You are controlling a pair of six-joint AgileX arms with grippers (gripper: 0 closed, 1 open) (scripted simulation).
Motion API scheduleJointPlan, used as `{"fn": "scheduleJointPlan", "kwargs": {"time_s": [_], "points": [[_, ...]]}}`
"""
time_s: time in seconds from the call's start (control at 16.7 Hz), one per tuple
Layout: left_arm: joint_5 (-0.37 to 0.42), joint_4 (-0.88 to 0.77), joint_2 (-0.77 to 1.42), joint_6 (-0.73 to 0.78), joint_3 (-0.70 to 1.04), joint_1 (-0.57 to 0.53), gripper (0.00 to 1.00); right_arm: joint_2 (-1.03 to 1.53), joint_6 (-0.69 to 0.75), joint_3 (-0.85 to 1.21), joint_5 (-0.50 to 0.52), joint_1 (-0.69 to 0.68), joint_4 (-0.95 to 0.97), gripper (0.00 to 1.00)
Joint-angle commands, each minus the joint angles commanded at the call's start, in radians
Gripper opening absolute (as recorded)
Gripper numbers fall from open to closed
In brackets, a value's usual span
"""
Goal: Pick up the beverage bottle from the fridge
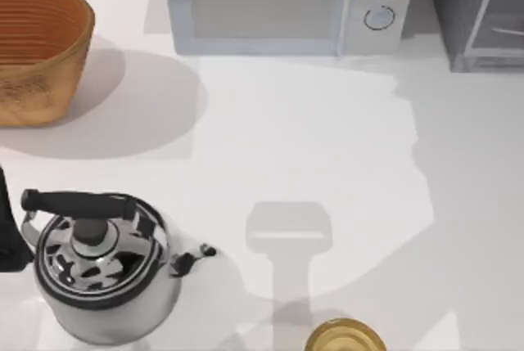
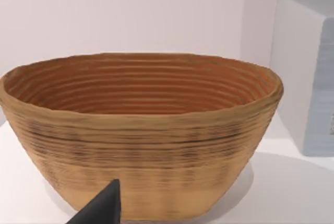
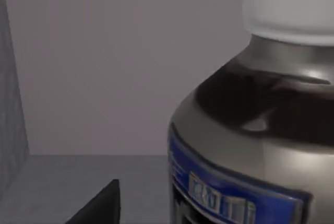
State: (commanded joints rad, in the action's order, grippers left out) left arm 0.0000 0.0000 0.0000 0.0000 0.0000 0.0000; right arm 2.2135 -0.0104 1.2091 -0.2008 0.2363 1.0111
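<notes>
The beverage bottle (image 3: 250, 130) stands very close in the right wrist view. It has a white cap (image 3: 292, 4), a dark glossy shoulder and a blue label band. It rests on the grey floor of the fridge (image 3: 78, 177), with the plain back wall behind it. A dark part of my right gripper (image 3: 99, 208) juts in beside the bottle, apart from it. In the top view the fridge (image 1: 479, 15) is the dark grey box at the table's far right corner, with its pale-framed door panel. My left arm (image 1: 6, 236) stays parked at the table's left edge.
A pale microwave (image 1: 278, 3) with two knobs stands at the back centre. A woven basket (image 1: 37, 48) sits at the back left, and it faces the left wrist camera (image 2: 141, 130). A steel kettle (image 1: 98, 265) stands front left. A golden-yellow round object (image 1: 345, 339) lies at the front edge.
</notes>
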Motion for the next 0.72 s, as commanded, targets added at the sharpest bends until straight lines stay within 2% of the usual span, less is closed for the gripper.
{"fn": "scheduleJointPlan", "kwargs": {"time_s": [0.36, 0.72], "points": [[0.000, 0.000, 0.000, 0.000, 0.000, 0.000, 1.00, 0.027, 0.001, 0.048, 0.008, -0.007, -0.028, 1.00], [0.000, 0.000, 0.000, 0.000, 0.000, 0.000, 1.00, 0.027, 0.001, 0.048, 0.008, -0.007, -0.028, 0.55]]}}
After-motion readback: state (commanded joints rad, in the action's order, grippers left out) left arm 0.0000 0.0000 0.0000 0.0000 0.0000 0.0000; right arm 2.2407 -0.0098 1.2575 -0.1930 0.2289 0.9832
